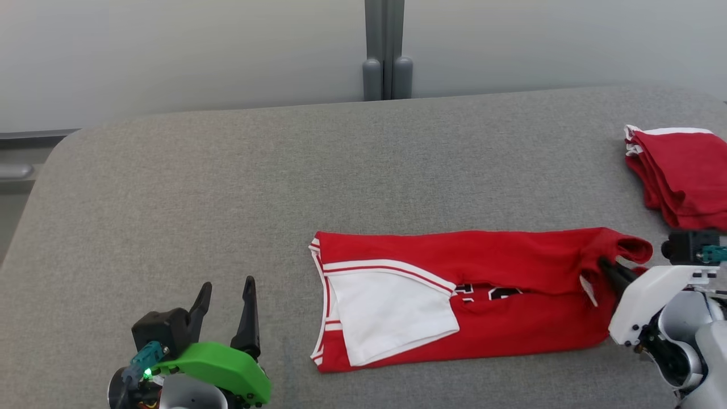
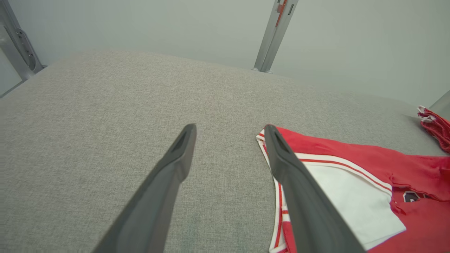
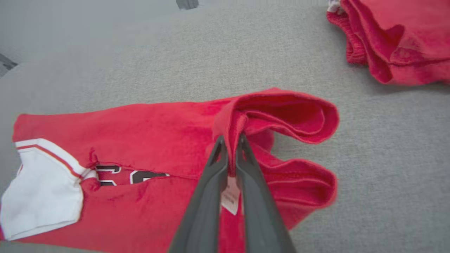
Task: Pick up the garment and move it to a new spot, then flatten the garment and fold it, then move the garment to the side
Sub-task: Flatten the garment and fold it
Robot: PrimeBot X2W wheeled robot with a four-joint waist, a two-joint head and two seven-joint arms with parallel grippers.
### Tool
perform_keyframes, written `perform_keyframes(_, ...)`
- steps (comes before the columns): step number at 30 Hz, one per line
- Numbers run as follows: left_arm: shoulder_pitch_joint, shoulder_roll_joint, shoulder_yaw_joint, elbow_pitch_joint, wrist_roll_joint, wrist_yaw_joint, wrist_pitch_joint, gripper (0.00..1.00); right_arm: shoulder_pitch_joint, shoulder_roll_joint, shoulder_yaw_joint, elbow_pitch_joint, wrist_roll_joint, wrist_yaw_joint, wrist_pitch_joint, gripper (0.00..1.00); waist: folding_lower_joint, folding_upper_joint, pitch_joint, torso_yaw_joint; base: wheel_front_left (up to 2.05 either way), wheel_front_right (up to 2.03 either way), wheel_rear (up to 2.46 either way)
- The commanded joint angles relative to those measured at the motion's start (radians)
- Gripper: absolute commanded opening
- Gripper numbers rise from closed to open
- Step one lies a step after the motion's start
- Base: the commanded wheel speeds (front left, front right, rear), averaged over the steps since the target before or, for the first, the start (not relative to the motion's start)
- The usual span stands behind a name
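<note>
The right gripper [image 3: 230, 140] pinched the right end of the red garment [image 1: 511, 255] tight. The left gripper [image 1: 227, 282] was spread wide open near its other end, not touching

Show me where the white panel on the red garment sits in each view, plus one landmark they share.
Head view: white panel, low centre, at the left end of the red garment.
Left wrist view: white panel, lower right.
Right wrist view: white panel, lower left.
Shared landmark: folded red pile, at the right edge in each.
</note>
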Motion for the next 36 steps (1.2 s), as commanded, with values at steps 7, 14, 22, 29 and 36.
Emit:
perform_keyframes(7, 0.002, -0.007, -0.002, 0.011, -0.011, -0.007, -0.007, 1.0, 0.033, 0.046, 0.091, -0.19, 0.044, -0.001, 0.056, 0.0, 0.0001, 0.0, -0.015, 0.051, 0.0, 0.0, 0.0)
perform_keyframes(14, -0.009, -0.008, 0.002, 0.014, -0.015, -0.008, -0.014, 1.0, 0.005, 0.102, 0.194, -0.285, 0.056, -0.001, 0.082, 0.0, 0.0001, 0.0, -0.009, 0.086, 0.0, 0.0, 0.0)
perform_keyframes(22, -0.033, -0.02, -0.001, 0.021, -0.019, -0.015, -0.025, 1.0, -0.088, 0.198, 0.335, -0.229, 0.075, -0.001, 0.084, 0.0, 0.0001, 0.0, 0.02, 0.118, 0.0, 0.0, 0.0)
perform_keyframes(29, -0.06, -0.033, -0.012, 0.039, -0.02, -0.025, -0.035, 1.0, -0.182, 0.245, 0.412, -0.076, 0.086, -0.001, 0.046, 0.0, 0.0001, 0.0, 0.047, 0.155, 0.0, 0.0, 0.0)
perform_keyframes(36, -0.076, -0.046, -0.017, 0.058, -0.02, -0.031, -0.046, 1.0, -0.257, 0.272, 0.473, 0.071, 0.114, -0.001, 0.008, 0.0, 0.0001, 0.0, 0.06, 0.177, 0.0, 0.0, 0.0)
